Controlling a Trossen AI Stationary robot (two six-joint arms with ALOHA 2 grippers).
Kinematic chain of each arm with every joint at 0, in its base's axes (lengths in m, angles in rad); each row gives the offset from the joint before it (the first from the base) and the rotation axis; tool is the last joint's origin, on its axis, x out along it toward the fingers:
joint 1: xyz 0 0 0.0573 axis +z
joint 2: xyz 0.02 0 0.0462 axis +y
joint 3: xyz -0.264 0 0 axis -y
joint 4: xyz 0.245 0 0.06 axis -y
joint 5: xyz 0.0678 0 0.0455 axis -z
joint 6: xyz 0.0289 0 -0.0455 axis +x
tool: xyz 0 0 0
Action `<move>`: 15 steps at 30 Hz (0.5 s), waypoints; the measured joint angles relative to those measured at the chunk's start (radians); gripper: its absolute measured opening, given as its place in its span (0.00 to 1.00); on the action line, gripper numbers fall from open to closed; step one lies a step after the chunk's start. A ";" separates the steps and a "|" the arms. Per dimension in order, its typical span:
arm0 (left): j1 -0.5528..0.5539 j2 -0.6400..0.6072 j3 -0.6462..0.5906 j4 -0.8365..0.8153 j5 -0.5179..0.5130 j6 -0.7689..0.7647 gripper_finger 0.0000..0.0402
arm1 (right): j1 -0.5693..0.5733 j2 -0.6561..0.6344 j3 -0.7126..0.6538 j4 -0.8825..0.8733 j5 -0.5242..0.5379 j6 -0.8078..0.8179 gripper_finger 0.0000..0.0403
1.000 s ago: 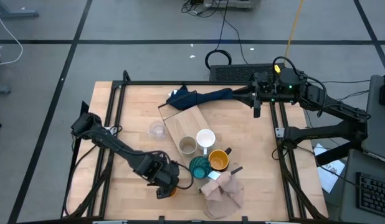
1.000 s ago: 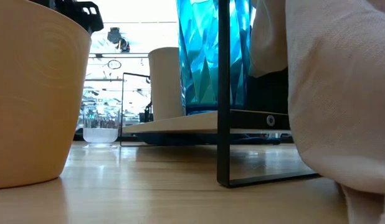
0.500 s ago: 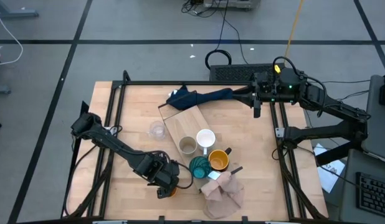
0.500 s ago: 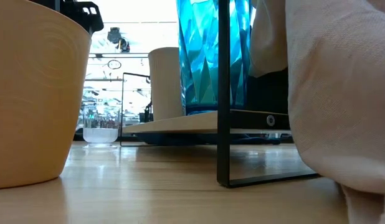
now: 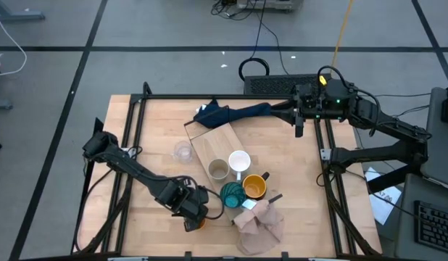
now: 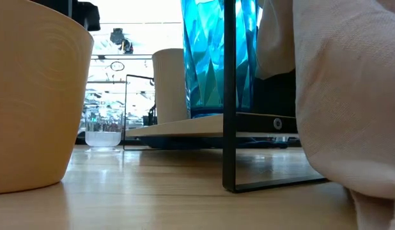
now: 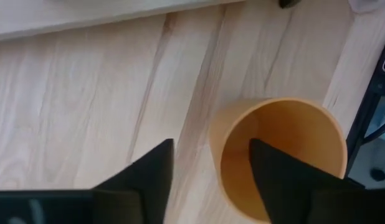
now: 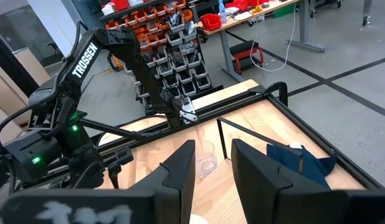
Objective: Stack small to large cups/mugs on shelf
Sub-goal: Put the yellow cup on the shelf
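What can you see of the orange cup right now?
The orange cup is a plain, smooth-walled tumbler with no handle, upright and empty, standing on the pale wooden table near its front edge, off the shelf. The left tool straddles its rim, one finger inside the cup and the other outside the wall. In the low view it looms at the left.

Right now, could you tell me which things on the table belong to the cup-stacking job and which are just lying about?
Belong to the job:
- shelf
- beige-grey cup, white mug, teal cup, mustard-yellow mug, all on the shelf
- clear glass, beside the shelf
- orange cup, at the left gripper

Lying about:
- dark blue cloth
- pinkish-beige cloth
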 joint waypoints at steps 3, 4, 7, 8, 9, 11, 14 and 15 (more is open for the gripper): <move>-0.006 0.000 0.000 0.000 0.001 -0.024 0.43 | 0.000 -0.003 0.000 0.000 0.000 0.000 0.24; -0.009 0.000 0.000 0.000 0.003 -0.030 0.41 | 0.000 -0.004 0.000 0.000 0.000 0.000 0.24; -0.010 0.010 0.000 0.000 0.027 -0.031 0.38 | 0.000 -0.006 0.000 0.000 0.000 -0.001 0.24; -0.011 0.014 -0.003 0.000 0.034 -0.031 0.38 | 0.000 -0.007 0.000 0.000 0.000 -0.001 0.24; -0.013 0.015 -0.010 0.005 0.043 -0.031 0.39 | 0.000 -0.007 0.000 0.000 0.000 -0.001 0.24; -0.013 0.022 -0.024 0.038 0.071 -0.039 0.40 | 0.000 -0.007 0.000 0.000 0.000 -0.001 0.24; -0.015 0.031 -0.057 0.058 0.107 -0.052 0.44 | 0.000 -0.007 0.000 0.000 -0.001 0.000 0.24; -0.016 0.031 -0.063 0.055 0.116 -0.053 0.45 | 0.000 -0.007 0.000 0.000 -0.001 0.001 0.24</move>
